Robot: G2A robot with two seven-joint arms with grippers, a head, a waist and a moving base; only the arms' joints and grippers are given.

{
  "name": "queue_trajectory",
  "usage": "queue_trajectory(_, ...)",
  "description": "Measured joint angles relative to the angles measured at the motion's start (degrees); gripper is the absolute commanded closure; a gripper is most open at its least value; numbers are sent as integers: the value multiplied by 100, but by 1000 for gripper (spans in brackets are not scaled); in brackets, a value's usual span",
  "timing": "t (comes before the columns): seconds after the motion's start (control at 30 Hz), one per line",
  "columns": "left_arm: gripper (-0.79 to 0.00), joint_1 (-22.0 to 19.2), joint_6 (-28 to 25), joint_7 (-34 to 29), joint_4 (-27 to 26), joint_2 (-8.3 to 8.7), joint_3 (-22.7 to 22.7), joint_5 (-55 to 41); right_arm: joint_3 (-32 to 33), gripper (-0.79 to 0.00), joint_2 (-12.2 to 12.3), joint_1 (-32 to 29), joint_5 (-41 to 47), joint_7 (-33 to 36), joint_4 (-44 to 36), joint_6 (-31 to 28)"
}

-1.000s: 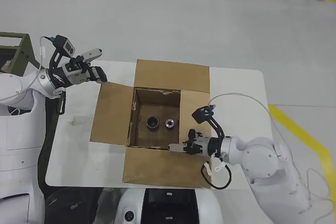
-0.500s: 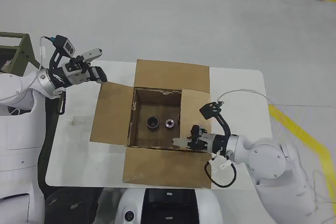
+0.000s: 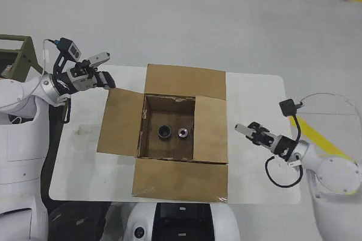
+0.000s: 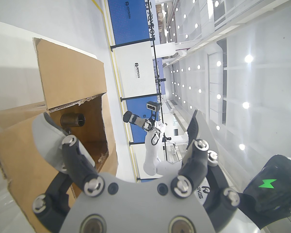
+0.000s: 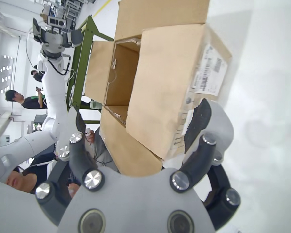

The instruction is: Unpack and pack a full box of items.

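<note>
A white label (image 5: 209, 70) with a barcode and fine print, too small to be read, is stuck on the outer side wall of the box (image 5: 160, 93). Short vertical lettering is carried by a white panel (image 4: 135, 71) and a blue panel (image 4: 128, 13) in the hall behind. A green lightning-bolt sign (image 4: 265, 183) is marked on a dark housing (image 4: 278, 168).

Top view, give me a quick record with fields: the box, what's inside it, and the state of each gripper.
box: cardboard box, flaps open, on the white table
contents: a dark part and a smaller silver part, both round, side by side on the box floor
left gripper: left gripper open, empty, over the table's far left area, apart from the box
right gripper: right gripper open, empty, over the table to the right of the box
</note>
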Motion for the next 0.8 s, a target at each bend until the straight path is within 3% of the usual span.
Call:
queue_trajectory(0.27, -785, 0, 0, 0, 0, 0, 0, 0, 507, -785, 76, -104, 328, 11, 321, -114)
queue_trajectory(0.8, -785, 0, 0, 0, 0, 0, 0, 0, 519, -785, 78, -105, 336, -25, 328, -107)
